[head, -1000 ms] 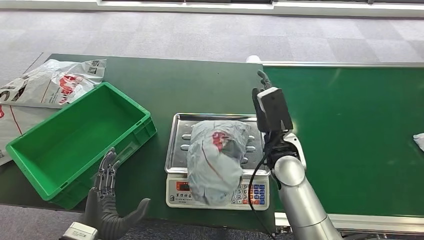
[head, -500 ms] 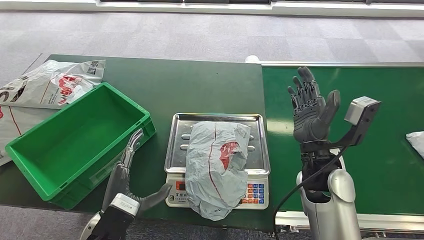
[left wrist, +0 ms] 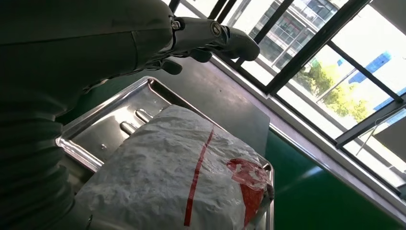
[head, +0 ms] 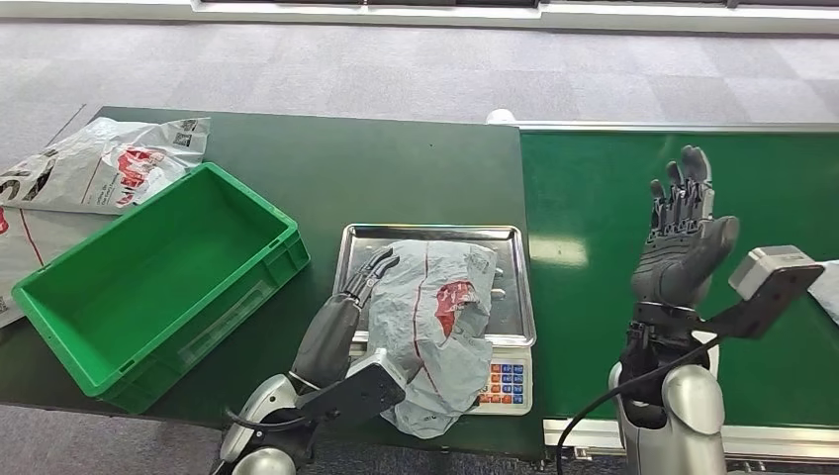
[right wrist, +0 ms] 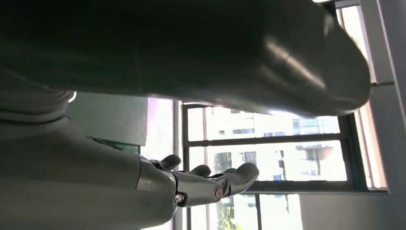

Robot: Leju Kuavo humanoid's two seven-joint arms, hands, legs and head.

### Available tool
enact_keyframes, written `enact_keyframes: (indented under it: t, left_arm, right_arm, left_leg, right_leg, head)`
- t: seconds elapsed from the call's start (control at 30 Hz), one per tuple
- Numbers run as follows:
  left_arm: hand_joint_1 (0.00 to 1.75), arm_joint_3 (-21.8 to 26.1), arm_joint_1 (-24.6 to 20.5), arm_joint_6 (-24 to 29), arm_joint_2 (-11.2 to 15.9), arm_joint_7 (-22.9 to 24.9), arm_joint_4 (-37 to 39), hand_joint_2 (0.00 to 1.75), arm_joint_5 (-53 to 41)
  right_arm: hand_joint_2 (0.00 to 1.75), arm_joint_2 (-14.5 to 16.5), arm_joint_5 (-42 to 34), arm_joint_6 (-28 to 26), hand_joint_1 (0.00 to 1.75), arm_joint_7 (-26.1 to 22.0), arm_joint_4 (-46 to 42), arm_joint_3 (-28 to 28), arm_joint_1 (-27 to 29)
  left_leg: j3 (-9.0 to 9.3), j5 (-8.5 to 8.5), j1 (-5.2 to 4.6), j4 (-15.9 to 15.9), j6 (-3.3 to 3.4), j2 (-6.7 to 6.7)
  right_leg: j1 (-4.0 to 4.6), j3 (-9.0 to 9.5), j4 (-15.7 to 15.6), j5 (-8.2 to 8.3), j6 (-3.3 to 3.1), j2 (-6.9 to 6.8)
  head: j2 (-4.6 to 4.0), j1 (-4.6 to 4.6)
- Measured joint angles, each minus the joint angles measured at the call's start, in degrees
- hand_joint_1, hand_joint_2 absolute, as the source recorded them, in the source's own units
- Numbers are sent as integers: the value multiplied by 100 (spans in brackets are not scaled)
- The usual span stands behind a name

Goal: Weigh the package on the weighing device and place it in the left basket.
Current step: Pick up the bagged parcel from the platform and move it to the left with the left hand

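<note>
The left hand (head: 341,322), fingers spread, is reaching beside the grey package (head: 430,322) on the scale tray (head: 435,236); the right hand (head: 683,242) is raised open over the belt. The left wrist view is showing windows (left wrist: 335,72).

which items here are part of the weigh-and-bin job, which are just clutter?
Job:
package lying on the scale
green basket, left of the scale
left hand at the package's side
right hand raised over the belt

Lying about:
printed bags behind the basket
white item at the belt's right edge

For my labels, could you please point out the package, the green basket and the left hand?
package (head: 427,317), head view, crumpled middle.
green basket (head: 148,272), head view, bare floor.
left hand (head: 341,322), head view, back.
</note>
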Motion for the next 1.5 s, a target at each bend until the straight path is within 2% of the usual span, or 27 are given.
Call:
enact_keyframes:
  t: [0.13, 0.2, 0.27, 0.33, 0.4, 0.47, 0.53, 0.67, 0.9, 1.17, 1.27, 1.37, 1.5]
  left_arm:
    - [0, -117, -104, -7, -47, 50, 141, 175, -39]
    - [0, -157, -176, -49, -58, 113, 207, 175, -72]
    - [0, -265, -388, -163, -79, 252, 404, 175, -131]
    - [0, -433, -736, -323, -162, 456, 802, 175, -192]
    - [0, -590, -1104, -440, -328, 689, 1361, 175, -243]
    - [3, -715, -1445, -439, -522, 873, 2023, 175, -305]
    - [10, -802, -1762, -381, -711, 973, 2694, 175, -374]
    - [175, -903, -2257, -329, -1044, 1017, 3855, 175, -488]
    - [175, -1023, -2717, -174, -1445, 1483, 5103, 175, -977]
    - [175, -1067, -3048, -57, -1512, 1481, 5729, 175, -1136]
    - [175, -943, -3110, 161, -1511, 1347, 5786, 175, -1244]
    - [175, -625, -3118, 516, -1494, 1139, 5618, 175, -1300]
    - [175, 15, -3059, 873, -1290, 841, 4748, 175, -1300]
  right_arm:
    - [0, 24, 94, -92, 0, -51, -139, -32, 74]
    - [87, 37, 259, -337, 0, -250, -196, -43, 120]
    - [175, 66, 627, -994, 0, -731, -336, -51, 241]
    - [175, 92, 911, -1965, 0, -1344, -578, -21, 492]
    - [175, 98, 798, -2798, 0, -1894, -809, 54, 863]
    - [175, 98, 475, -3137, 0, -2214, -962, 135, 1261]
    - [175, 97, 233, -3191, 0, -2318, -1051, 219, 1563]
    - [175, 15, -107, -3213, 0, -2340, -1086, 414, 1794]
    - [175, -95, -497, -3212, 0, -2290, -997, 793, 1694]
    - [175, -86, -598, -3212, 0, -2123, -766, 1102, 1405]
    - [175, -45, -453, -3212, 0, -2090, -734, 1126, 1353]
    - [175, 20, -320, -3213, 0, -2056, -729, 1126, 1327]
    - [175, 153, -192, -3218, 0, -2058, -724, 1120, 1329]
  left_leg:
    - [1, 0, 0, 0, 0, 9]
    - [1, 0, 0, 1, 1, 5]
    - [1, 3, 0, 3, 3, -11]
    - [0, 4, 0, 3, 5, -28]
    - [-2, 3, 0, 3, 6, -31]
    - [-4, 0, -2, 2, 9, -19]
    - [-4, -1, -4, 2, 11, -10]
    - [-2, 2, -8, 2, 14, -9]
    - [0, 0, -8, -4, 27, -12]
    - [88, -45, -9, -9, 44, -11]
    - [118, -43, -10, -9, 39, -11]
    - [126, -26, -11, -8, 22, -9]
    - [71, 27, -11, -8, 2, -8]
  right_leg:
    - [-1, -3, 0, 0, 0, 10]
    - [-1, -6, 0, 0, 0, 5]
    - [-2, -7, 0, -1, 1, -14]
    - [-2, 1, 0, -3, 2, -36]
    - [-6, 8, 0, -3, 3, -39]
    - [-12, 5, 0, -2, 5, -27]
    - [-16, 2, 0, 0, 7, -17]
    - [-16, 6, 0, 5, 11, -16]
    - [-17, 52, -1, -2, 22, -24]
    - [-20, 152, -6, -29, 32, -27]
    - [-20, 185, -6, -34, 29, -24]
    - [-19, 179, -5, -26, 22, -18]
    - [-13, 74, 4, 23, 4, -9]
  head:
    - [0, 0]
    - [0, 0]
    - [0, 0]
    - [0, 0]
    - [0, 1]
    - [0, 1]
    - [0, 1]
    - [0, 2]
    - [0, 1]
    - [0, 0]
    - [0, 0]
    - [0, 1]
    - [0, 2]
